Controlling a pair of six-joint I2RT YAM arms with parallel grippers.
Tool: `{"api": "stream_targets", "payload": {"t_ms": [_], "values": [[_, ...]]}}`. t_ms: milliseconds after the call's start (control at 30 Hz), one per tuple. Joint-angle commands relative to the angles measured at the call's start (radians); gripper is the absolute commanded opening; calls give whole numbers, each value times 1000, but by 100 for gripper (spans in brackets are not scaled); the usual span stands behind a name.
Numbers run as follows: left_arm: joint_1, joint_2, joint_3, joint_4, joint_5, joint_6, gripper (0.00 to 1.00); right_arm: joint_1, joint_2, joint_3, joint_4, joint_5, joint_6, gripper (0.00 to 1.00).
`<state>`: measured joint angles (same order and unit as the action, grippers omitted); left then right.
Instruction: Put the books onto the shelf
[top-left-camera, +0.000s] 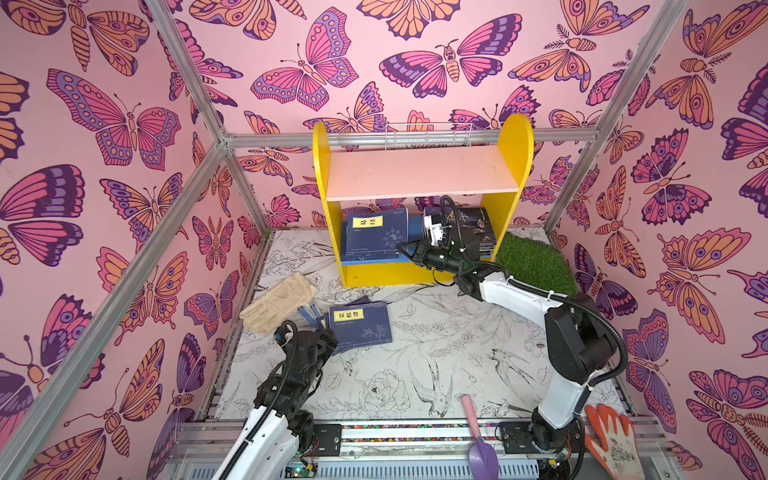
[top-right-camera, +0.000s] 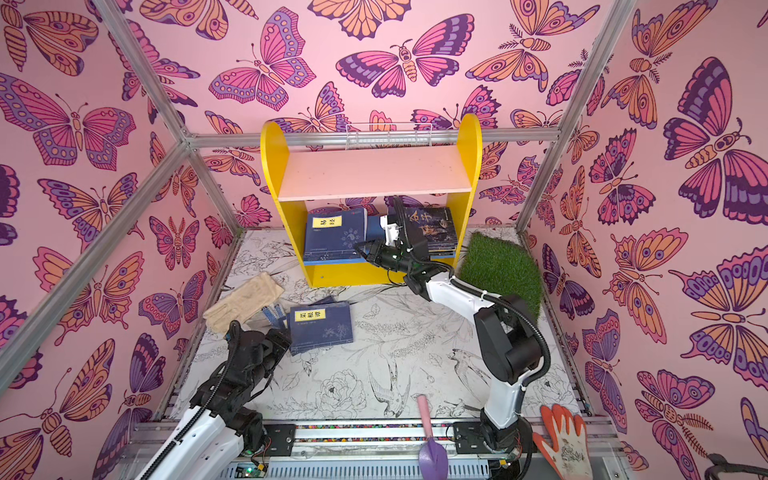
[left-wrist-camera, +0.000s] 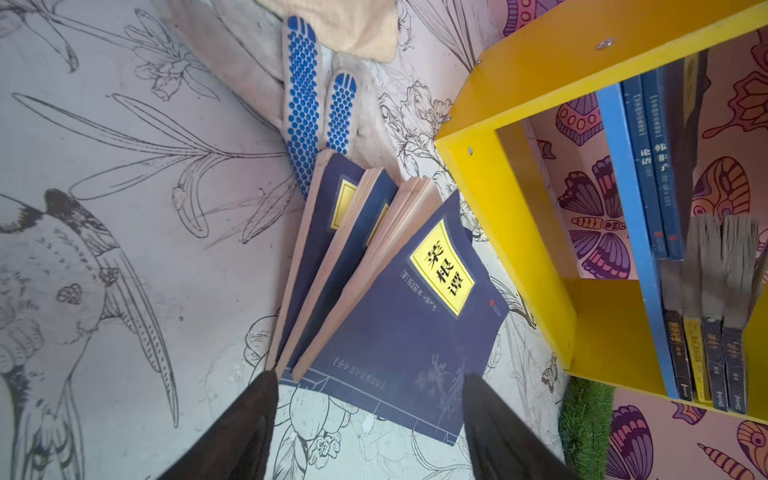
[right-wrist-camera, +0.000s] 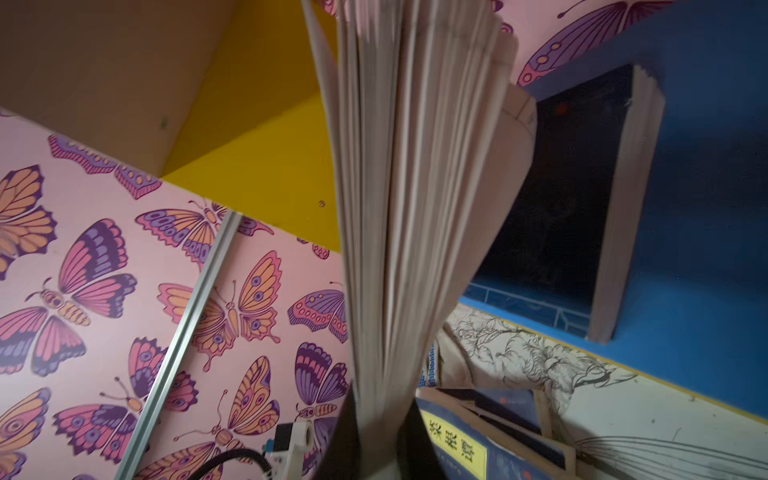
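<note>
**Under the pink board: one paperback pinched, three more fanned on the desk**

At upper centre of both top views stands the small two-tier shelf (top-left-camera: 521, 162) (top-right-camera: 471, 162). It has glossy yellow round-topped side panels, a matt pale pink upper board and a blue lower board. On the left part of the blue board lies a flat pile of navy paperbacks (top-left-camera: 374, 237) with a yellow title label. On its right part sits a stack of dark paperbacks (top-left-camera: 478, 224) topped by a black cover with gold lettering. The right fingers (right-wrist-camera: 349, 440) reach into this lower tier and are clamped on a paperback with cream pages (right-wrist-camera: 395, 187). Its leaves fan away from the pinch, and its cover cannot be made out in the wrist view.

The desk (top-left-camera: 436, 357) is covered by a sheet printed with line-drawn flowers and birds. Left of centre on it, three thin navy paperbacks (top-left-camera: 360, 328) (left-wrist-camera: 399, 316) with yellow labels overlap like a fan, in front of the shelf and apart from it. The left fingers (left-wrist-camera: 249, 419), dark and tapering, are spread wide and grip nothing. Their tips are at the fan's near edge, one at each side; they hover above it without touching it.

Just beside the fan lies a soft beige fabric glove (top-left-camera: 278, 301). Right of the shelf is a patch of green artificial turf (top-left-camera: 536, 262). At lower right are a purple trowel (top-left-camera: 482, 451) with a pink handle and an orange-and-white glove (top-left-camera: 611, 440).
</note>
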<state>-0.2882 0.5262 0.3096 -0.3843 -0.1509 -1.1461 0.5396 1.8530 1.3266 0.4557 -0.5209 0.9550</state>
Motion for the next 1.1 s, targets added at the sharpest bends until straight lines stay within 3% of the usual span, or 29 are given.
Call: {"api": "stream_targets", "payload": {"t_ms": [0, 267, 733, 800, 967, 1067], "values": [[0, 0, 9, -42, -13, 22, 73, -3, 74, 111, -56, 53, -49, 4], [1, 14, 55, -64, -9, 54, 73, -1, 201, 280, -152, -5, -38, 4], [1, 35, 52, -61, -1, 42, 72, 0, 244, 298, -195, -53, -5, 5], [0, 38, 52, -61, 1, 42, 72, 0, 248, 304, -221, -41, -6, 9], [1, 43, 57, -61, 7, 41, 72, 3, 243, 359, -358, 29, -48, 38], [1, 44, 60, -60, 8, 37, 73, 8, 238, 414, -473, 91, -104, 48]]}}
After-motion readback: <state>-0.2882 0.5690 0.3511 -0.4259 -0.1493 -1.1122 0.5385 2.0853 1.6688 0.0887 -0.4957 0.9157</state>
